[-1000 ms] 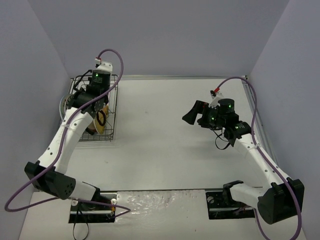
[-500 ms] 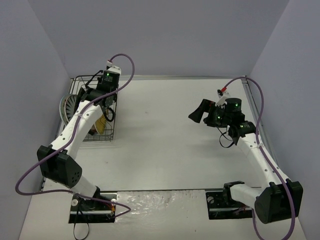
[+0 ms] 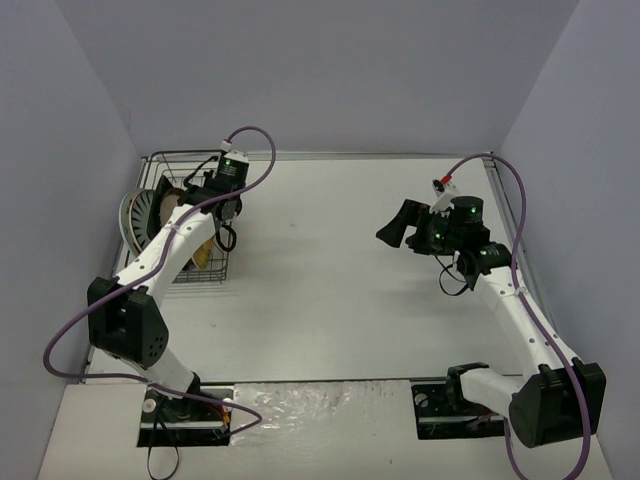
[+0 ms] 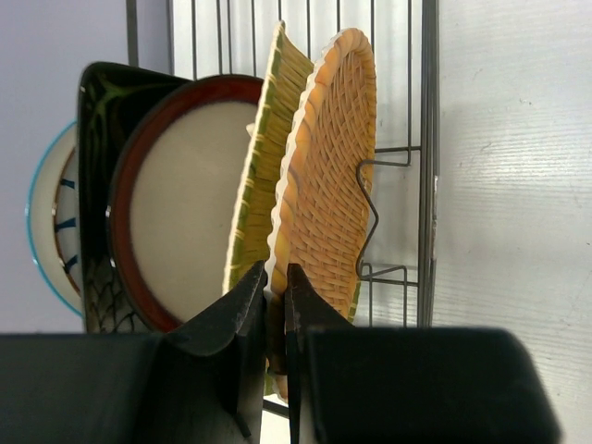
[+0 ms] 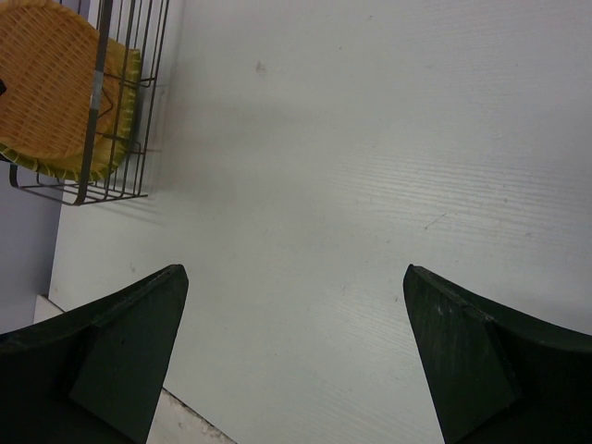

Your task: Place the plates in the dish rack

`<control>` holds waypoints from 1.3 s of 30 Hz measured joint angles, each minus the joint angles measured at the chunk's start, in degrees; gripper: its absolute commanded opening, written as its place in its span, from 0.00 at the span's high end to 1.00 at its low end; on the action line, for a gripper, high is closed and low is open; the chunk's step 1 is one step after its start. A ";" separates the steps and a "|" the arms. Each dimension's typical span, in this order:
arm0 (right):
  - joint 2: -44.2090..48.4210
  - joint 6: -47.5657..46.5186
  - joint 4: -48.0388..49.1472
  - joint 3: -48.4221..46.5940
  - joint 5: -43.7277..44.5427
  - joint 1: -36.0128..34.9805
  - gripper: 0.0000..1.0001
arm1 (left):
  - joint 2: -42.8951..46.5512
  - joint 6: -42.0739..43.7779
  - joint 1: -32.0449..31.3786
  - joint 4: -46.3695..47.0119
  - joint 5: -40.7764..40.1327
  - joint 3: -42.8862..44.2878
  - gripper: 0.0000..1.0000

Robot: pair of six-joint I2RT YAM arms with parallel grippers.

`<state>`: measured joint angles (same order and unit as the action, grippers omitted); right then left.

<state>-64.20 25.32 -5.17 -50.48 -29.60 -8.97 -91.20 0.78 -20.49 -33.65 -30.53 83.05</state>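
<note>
Five plates were seen upright in the dish rack | orange plate was pinched at its rim by the closed left gripper, release judged pending | right gripper was held wide, empty | sixth plate was not seen.

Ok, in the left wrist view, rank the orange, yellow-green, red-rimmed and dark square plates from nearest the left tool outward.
1. orange plate: rightmost, its rim between the fingers of the left tool.
2. yellow-green plate: just left of it.
3. red-rimmed plate: further left.
4. dark square plate: leftmost of these.
</note>
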 measured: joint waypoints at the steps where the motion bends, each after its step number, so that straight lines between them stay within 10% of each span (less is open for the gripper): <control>1: -0.02 -0.02 0.00 0.00 -0.04 0.00 0.00 | 0.00 -0.46 0.02 0.09 0.09 -0.52 1.00; 7: -0.02 -0.07 -0.02 0.00 -0.44 0.00 0.00 | -0.02 -3.26 0.78 0.14 0.80 -1.81 0.97; 39: 2.92 -2.56 -3.41 -6.09 0.95 0.04 0.00 | 20.89 -10.77 2.73 -0.94 21.55 -0.66 0.07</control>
<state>-61.29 22.77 -8.58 -56.57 -28.65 -8.94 -70.31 -9.99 -17.76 -34.59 -8.98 82.39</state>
